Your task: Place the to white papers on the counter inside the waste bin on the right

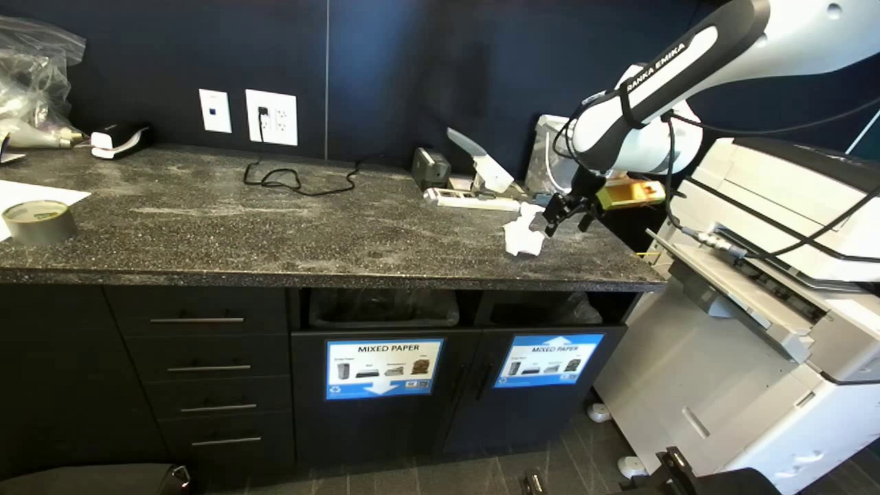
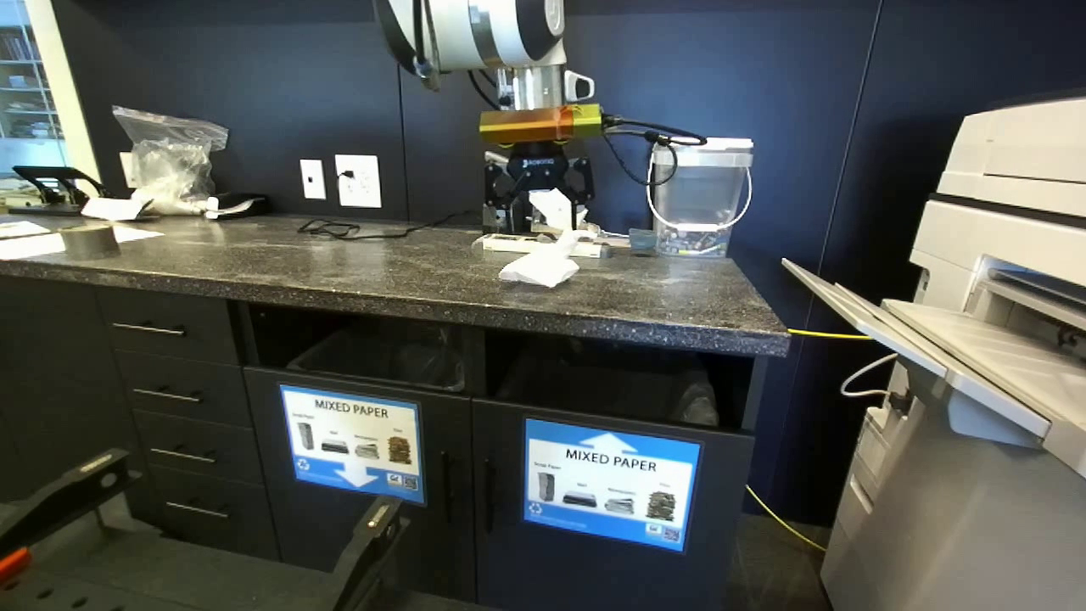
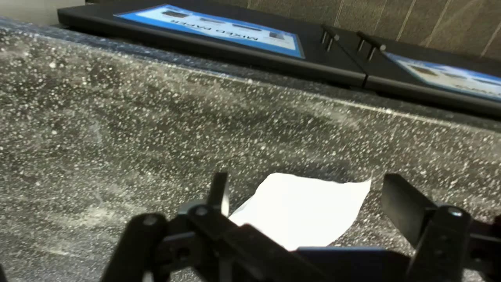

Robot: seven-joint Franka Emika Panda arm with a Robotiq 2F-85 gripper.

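Note:
A crumpled white paper point(image 1: 524, 238) lies on the dark speckled counter point(image 1: 309, 234) near its right end. It has a taller upright part; I cannot tell whether this is one wad or two touching. It also shows in an exterior view point(image 2: 541, 268). My gripper point(image 1: 568, 223) is open, beside the paper and slightly higher than it. In the wrist view, the paper point(image 3: 301, 211) shows between the spread fingers point(image 3: 305, 184), with gaps to the fingertips. The right waste bin point(image 1: 550, 361) has a blue sign below a dark open slot; its front also shows in an exterior view point(image 2: 607, 484).
A long flat white object point(image 1: 474, 199) and a translucent tub point(image 2: 704, 195) stand behind the paper. A similar bin slot point(image 2: 373, 356) lies to the left. A large printer point(image 1: 742, 344) stands off the counter's right end. A tape roll point(image 1: 38, 221) and black cable point(image 1: 295, 182) lie left.

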